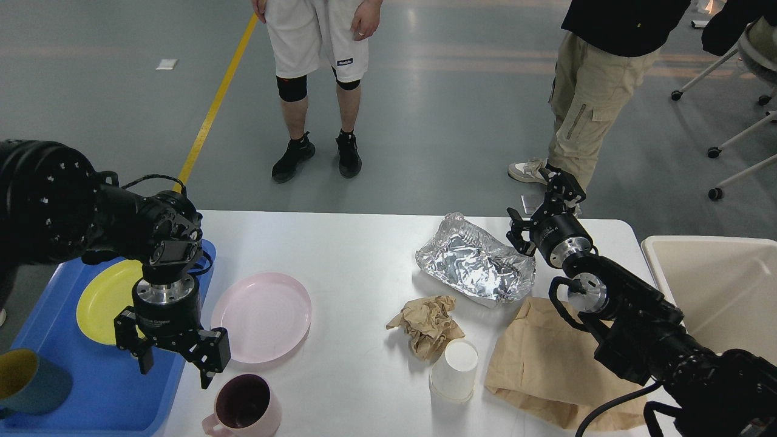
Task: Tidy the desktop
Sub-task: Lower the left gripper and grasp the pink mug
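Clutter covers the desktop (364, 255), the wide white tabletop that fills the lower half of the head view. On its left edge sits a blue tray (97, 388) holding a yellow plate (103, 297) and a teal cup (30, 379). Just beside the tray lie a pink plate (262, 315) and a pink mug (243, 405). Toward the middle are a crumpled foil container (476, 261), a wad of brown paper (428, 321), an overturned white paper cup (454, 370) and a flat brown paper bag (546, 364). A beige bin (716, 285) stands off the right end.

The left gripper (173, 358) hangs over the tray's edge with its fingers spread and nothing between them. The right gripper (546, 209) hovers close by the foil's far right corner — its fingers look parted and empty, though they are small and partly end-on.

The desktop itself stays put; what gets handled is what lies on it. The foil is probably light and crushes easily, so a rim pinch suits it. The paper wad and bag are soft and light — any raised fold should do. The plates look stiff and smooth, likely slippery, best taken at the rim; the mug offers a handle.
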`<action>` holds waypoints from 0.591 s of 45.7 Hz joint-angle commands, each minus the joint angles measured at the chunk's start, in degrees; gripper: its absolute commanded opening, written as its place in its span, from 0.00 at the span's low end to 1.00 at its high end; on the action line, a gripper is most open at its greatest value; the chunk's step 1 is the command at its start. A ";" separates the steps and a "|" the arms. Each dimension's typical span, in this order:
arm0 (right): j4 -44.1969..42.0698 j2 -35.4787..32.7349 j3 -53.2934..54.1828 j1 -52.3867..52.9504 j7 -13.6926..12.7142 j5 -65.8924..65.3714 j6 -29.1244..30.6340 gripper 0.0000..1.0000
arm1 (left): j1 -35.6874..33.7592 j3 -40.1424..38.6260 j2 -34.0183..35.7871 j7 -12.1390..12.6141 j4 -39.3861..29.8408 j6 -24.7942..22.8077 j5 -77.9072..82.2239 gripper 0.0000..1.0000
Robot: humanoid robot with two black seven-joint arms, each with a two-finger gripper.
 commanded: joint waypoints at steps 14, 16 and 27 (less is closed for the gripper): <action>0.00 0.00 0.00 0.00 0.00 0.02 0.00 1.00 | 3.85 -5.93 -0.14 0.79 2.61 0.00 -0.04 0.96; 0.00 0.00 0.00 0.00 0.00 -0.07 0.00 1.00 | 4.20 -6.02 -0.23 0.79 2.70 0.00 -0.04 0.94; 0.00 0.00 0.00 0.00 0.00 0.02 0.00 1.00 | 5.70 -6.45 -0.23 0.70 5.50 2.79 -0.65 0.75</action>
